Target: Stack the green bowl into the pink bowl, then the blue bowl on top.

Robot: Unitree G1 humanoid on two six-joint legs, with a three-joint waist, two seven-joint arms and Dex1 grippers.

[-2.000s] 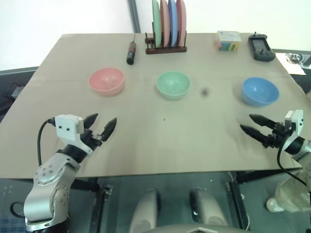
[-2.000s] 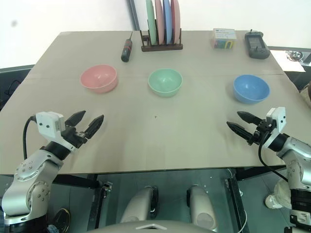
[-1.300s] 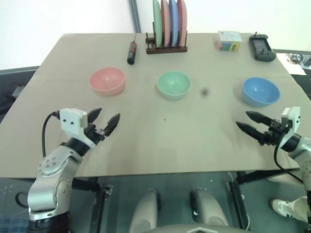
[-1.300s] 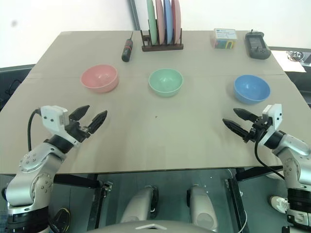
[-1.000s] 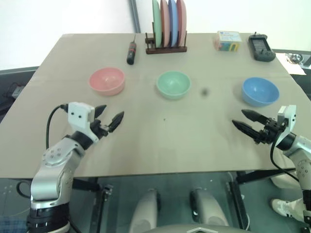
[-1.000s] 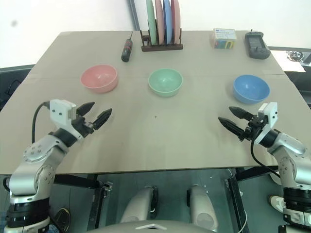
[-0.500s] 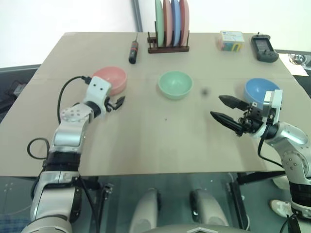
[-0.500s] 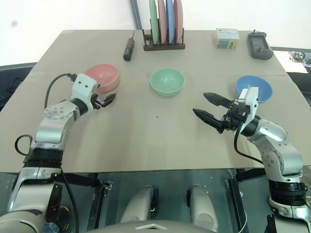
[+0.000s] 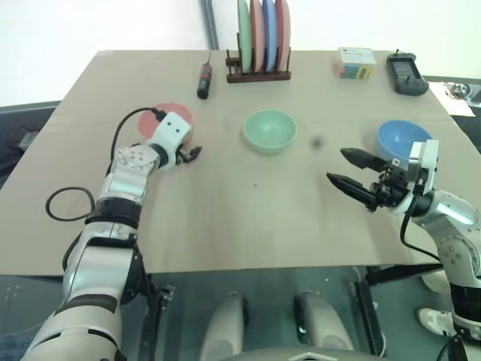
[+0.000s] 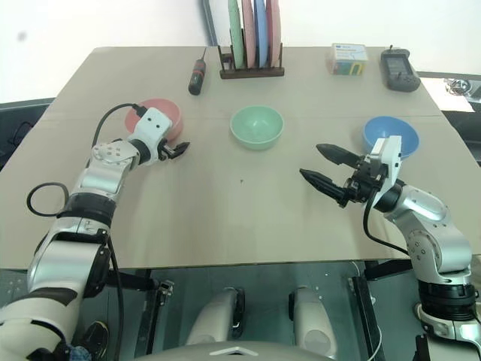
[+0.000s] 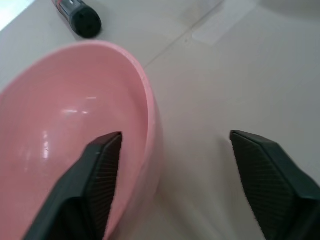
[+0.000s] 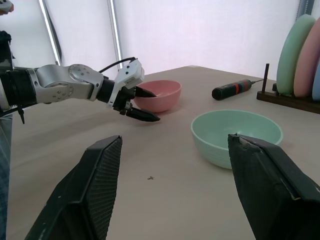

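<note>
While you read this entry, note the table (image 9: 225, 218) first: a broad matte tan top, smooth, with a faint seam running across behind the bowls. At its far edge a dark wooden rack (image 9: 258, 74) holds flat round plates (image 9: 261, 34) on edge, green, pink, blue and pink. Next in size are the three plain round plastic bowls, all upright and well apart in one row. The pink bowl (image 10: 161, 114) sits on your robot's left, the green bowl (image 9: 269, 131) in the middle, the blue bowl (image 9: 400, 138) on the right, partly behind the right wrist. No bowl is stacked yet. The left gripper (image 10: 177, 150) is at the pink bowl's near rim; the left wrist view shows one black ribbed finger inside the glossy bowl (image 11: 70, 150) and the other outside on the table side, jaws apart, straddling the wall and not clamped. The right gripper (image 9: 350, 169) hovers above bare table between the green and blue bowls, its two pointed black fingers spread wide and holding nothing. Smaller items lie along the far edge: a black handheld device (image 9: 406, 73) with a screen, a small box (image 9: 353, 63) with coloured print whose writing you cannot read, and a black-and-red screwdriver (image 9: 203, 77) lying beside the rack.
</note>
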